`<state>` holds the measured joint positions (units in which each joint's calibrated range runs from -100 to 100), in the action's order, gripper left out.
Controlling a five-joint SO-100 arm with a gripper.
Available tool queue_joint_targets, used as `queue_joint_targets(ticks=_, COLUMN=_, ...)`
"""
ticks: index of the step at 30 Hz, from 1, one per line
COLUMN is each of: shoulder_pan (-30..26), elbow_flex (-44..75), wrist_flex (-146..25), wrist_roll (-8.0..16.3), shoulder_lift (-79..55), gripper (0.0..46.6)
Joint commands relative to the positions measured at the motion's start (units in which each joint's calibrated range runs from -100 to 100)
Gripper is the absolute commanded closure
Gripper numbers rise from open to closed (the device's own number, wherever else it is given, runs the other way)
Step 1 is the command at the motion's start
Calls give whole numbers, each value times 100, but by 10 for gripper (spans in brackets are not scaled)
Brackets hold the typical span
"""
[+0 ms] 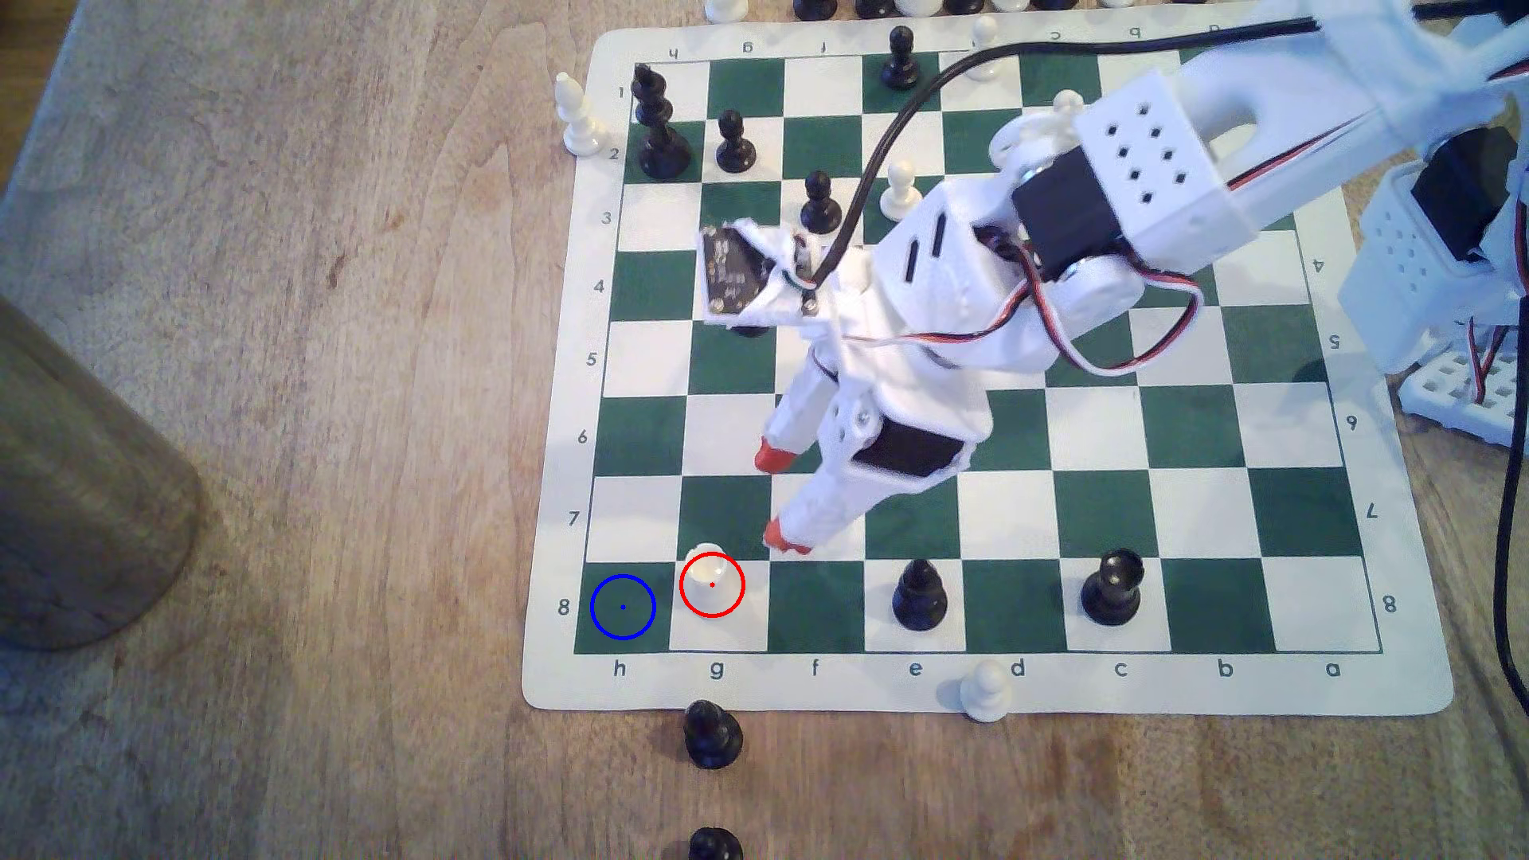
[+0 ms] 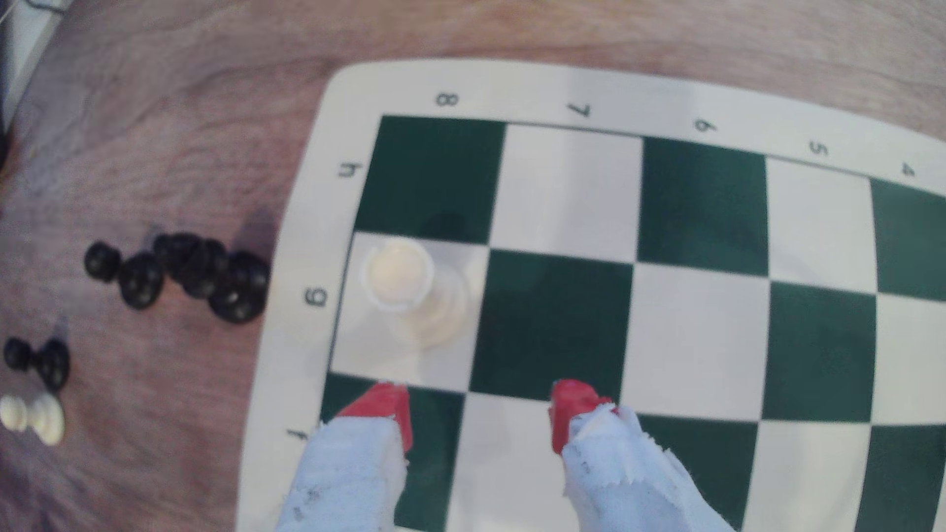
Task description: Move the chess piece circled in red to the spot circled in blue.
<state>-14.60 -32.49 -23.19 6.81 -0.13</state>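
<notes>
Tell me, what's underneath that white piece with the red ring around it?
The red-ringed white piece stands on a white square in row 8, column g, beside the blue-ringed green corner square. The patch directly under its base is covered. The open gripper hovers nearby, not touching it.

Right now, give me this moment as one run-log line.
claw: open, empty, above board | rook: upright on g8, untouched | target h8: free | phase: approach, no grasp yet

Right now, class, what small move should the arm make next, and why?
Probably ease the open gripper toward the exterior view's left and down around the white rook on g8. Its red fingertips stand apart, holding nothing, short of the piece, and the blue-circled h8 square is bare.
</notes>
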Motion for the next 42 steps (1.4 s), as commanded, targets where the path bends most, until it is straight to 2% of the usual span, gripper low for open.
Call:
queue_joint_targets(ticks=1, shoulder_pan=-147, elbow_flex=710, wrist_flex=-212, wrist_roll=5, shoulder_lift=-13, gripper=313)
queue_joint_targets(ticks=9, shoulder_pan=-272, elbow_flex=1218, wrist_flex=-212, wrist_roll=132, shoulder_lift=-454, gripper=308)
queue_joint_targets(ticks=15, shoulder_pan=-210, elbow_flex=1590, wrist_flex=-220, wrist_roll=132, shoulder_lift=-947, gripper=311)
queue_joint_targets(ticks=42, shoulder_pan=-241, elbow_flex=2306, wrist_flex=-24, wrist_roll=205, shoulder_lift=-1380, gripper=322)
